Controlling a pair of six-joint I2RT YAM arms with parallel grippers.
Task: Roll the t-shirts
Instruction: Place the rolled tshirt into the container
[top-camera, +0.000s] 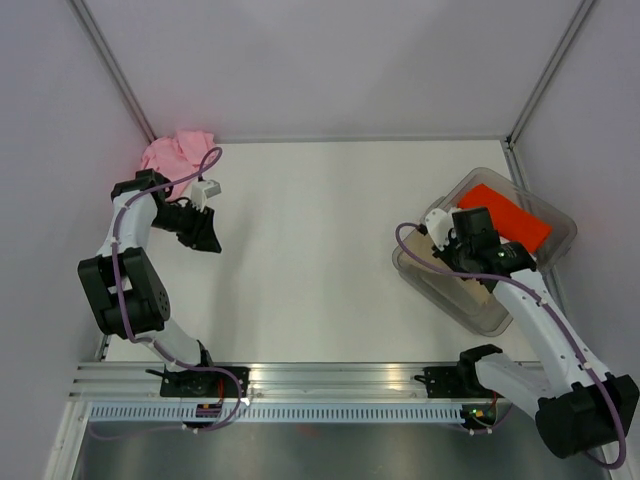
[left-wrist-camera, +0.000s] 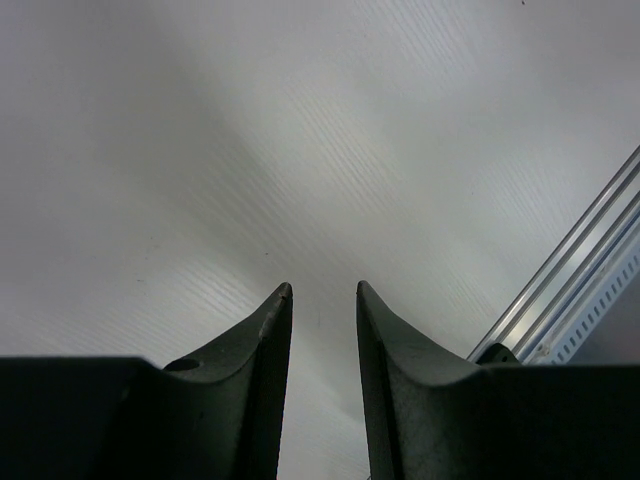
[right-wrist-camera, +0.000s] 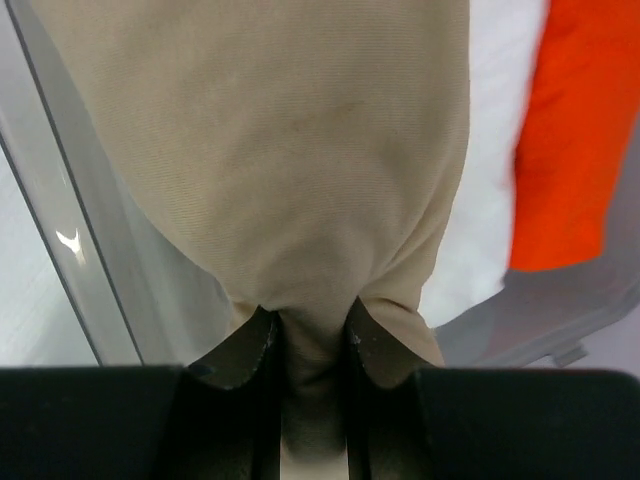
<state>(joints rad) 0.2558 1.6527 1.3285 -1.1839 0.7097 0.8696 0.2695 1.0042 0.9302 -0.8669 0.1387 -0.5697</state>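
Step in hand, as judged: the rolled tan t-shirt is to be set in place in the bin and let go. No roll has been made on the pink shirt.

Observed:
- The right fingers (right-wrist-camera: 258, 345) are pinched on a gathered end of the rolled tan t-shirt (right-wrist-camera: 300, 150), inside the clear bin (right-wrist-camera: 95, 260) at the right side of the worktop (top-camera: 320, 220). The cloth widens away from the grip in a thick roll.
- An orange cloth (right-wrist-camera: 575, 130) lies near it in the same bin.
- The left fingers (left-wrist-camera: 265, 330) are parted a little with nothing between them, held over bare worktop.
- The pink t-shirt (top-camera: 178, 155) is crumpled in the far left corner, just behind the left arm and not gripped.

Notes for doing the step well:
- Only a small end is held, so a slow, steady lowering is advised.
- The shirt should be wholly inside the bin wall before it is let go.
- The orange cloth and the bin should be watched for being dragged along.
- The shirt is best laid beside the other cloths in the bin, where it can stay rolled.
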